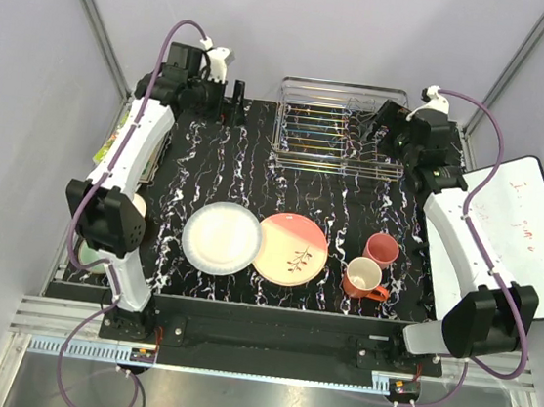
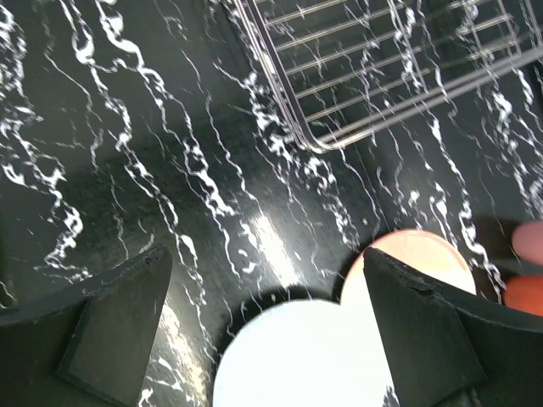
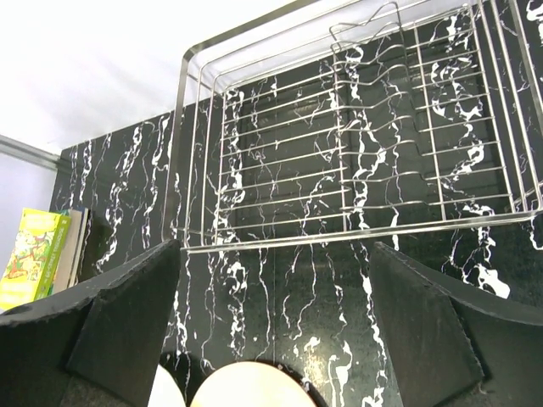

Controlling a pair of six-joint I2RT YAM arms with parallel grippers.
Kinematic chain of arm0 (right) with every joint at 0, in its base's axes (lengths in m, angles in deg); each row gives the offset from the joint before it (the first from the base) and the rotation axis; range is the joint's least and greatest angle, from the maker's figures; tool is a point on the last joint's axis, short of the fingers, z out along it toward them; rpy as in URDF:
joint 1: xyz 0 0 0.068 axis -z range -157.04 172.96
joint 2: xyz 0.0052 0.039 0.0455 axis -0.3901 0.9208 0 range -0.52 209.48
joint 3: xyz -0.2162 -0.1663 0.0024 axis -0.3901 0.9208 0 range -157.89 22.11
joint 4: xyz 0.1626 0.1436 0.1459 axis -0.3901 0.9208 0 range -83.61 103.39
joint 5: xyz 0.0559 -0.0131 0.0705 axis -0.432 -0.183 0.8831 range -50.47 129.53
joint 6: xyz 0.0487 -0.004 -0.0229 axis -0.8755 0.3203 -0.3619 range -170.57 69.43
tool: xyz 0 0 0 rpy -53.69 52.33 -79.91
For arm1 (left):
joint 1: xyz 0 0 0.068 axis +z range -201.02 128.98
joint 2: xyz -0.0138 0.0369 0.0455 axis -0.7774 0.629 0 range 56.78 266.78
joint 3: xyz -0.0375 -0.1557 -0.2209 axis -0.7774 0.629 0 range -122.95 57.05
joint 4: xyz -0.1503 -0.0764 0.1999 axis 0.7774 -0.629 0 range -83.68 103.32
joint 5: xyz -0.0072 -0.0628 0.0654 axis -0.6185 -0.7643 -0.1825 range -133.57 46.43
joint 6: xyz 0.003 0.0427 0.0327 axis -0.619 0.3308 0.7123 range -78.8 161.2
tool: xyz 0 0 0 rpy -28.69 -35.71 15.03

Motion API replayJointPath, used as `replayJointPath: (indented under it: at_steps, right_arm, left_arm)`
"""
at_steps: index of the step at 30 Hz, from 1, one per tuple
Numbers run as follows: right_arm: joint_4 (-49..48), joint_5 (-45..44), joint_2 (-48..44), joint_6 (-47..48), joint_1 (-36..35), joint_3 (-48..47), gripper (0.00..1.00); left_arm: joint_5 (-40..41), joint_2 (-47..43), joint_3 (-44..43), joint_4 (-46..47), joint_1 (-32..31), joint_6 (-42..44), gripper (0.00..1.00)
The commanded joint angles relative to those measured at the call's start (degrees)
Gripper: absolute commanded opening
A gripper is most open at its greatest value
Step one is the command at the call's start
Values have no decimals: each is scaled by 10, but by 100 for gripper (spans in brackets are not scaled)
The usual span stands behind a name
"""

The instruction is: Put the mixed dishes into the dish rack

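While left gripper [image 2: 265, 292] and right gripper [image 3: 273, 297] gape empty, the touching white round plate [image 1: 221, 239] and peach-pink plate [image 1: 293, 250] ahead may drag together when one is pinched.

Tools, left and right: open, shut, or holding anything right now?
Left tool: open, holding nothing.
Right tool: open, holding nothing.
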Motion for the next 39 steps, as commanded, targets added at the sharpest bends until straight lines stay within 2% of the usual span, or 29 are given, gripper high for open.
replayJointPath:
  at_steps: [1,13,17,23,26,30,33,39]
  right_arm:
    - [-30,-24,-12,-4,-6,14,100]
    - [-107,-84,-108,28,-6,131,100]
    - [-107,-80,-116,27,-6,139,100]
    - [-106,-81,-130,36,-6,141,100]
    - [-107,-84,-132,36,-6,144,100]
    - [-106,-84,-125,29,-6,144,100]
    - [-107,-81,-121,25,-7,146,100]
    - [-107,-77,-109,16,-6,145,100]
  left_arm:
    - [59,31,-35,58,-17,-27,99]
    - [108,263,-215,119,-93,-62,99]
    - [75,318,-231,137,-104,-60,99]
    - [117,345,-228,138,-118,-63,99]
    - [141,333,-204,144,-118,-63,99]
    - [148,275,-65,223,-107,-64,99]
    - [161,244,-5,246,-102,-54,99]
    - [177,206,73,276,-86,-48,89]
